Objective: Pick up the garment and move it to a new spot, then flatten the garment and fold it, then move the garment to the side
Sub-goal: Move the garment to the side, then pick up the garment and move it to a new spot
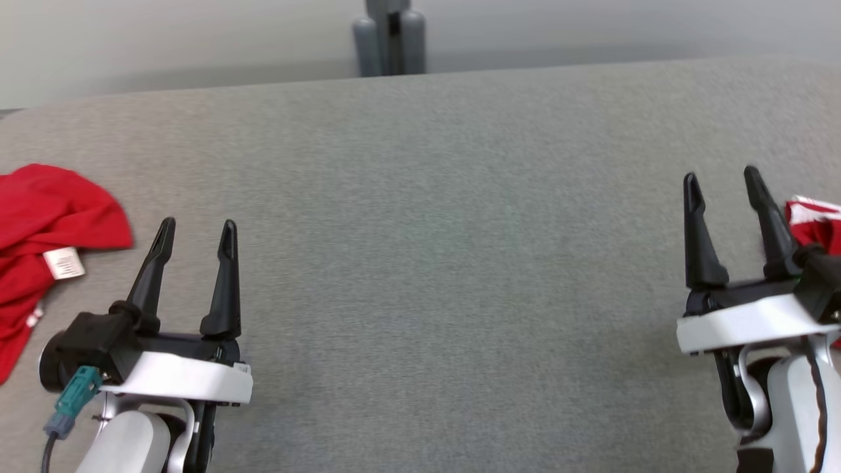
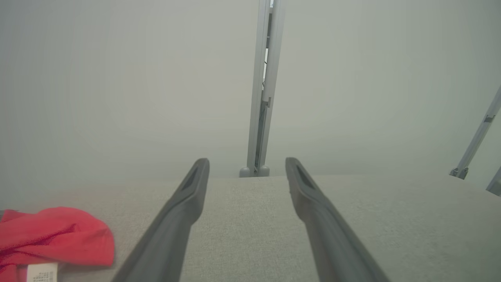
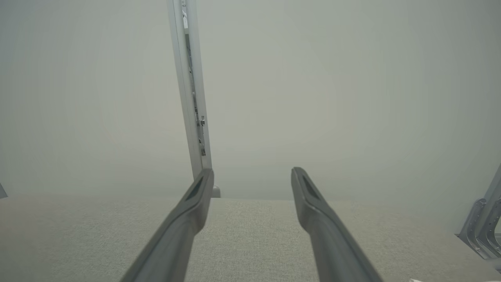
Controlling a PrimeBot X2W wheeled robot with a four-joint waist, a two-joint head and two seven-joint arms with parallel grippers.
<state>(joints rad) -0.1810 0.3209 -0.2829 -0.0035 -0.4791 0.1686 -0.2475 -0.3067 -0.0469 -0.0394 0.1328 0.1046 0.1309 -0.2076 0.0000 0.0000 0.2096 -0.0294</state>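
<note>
Garment [image 1: 52, 210] — red, crumpled, with a white label [image 1: 64, 263] turned up — lies at the left edge of the grey cloth-covered table [image 1: 420, 249], partly cut off by the border of the head view. The left gripper [image 1: 197, 225] hangs just beside it, toward the table's middle, its 2 fingers spread wide with nothing between them. The right gripper [image 1: 721, 176] is well apart on the other side, equally spread and empty. Behind it a second bit of red cloth with white trim [image 1: 815, 220] shows at the right edge, and I cannot tell whether that is another garment.

By my reading the pick-up has not yet begun, so the whole task lies ahead. The left arm is the natural one for it. It should move toward the heap and come down over a raised fold rather than a flat part of the fabric — a ridge gives the fingers something to close around. Pinching the label alone would be a poor hold. Better to take the cloth beside it, and only 1 or 2 layers, so the piece opens as it rises. Lift high enough that the trailing part clears the table, then carry it to the bare middle stretch, where both arms can reach to spread it flat.
</note>
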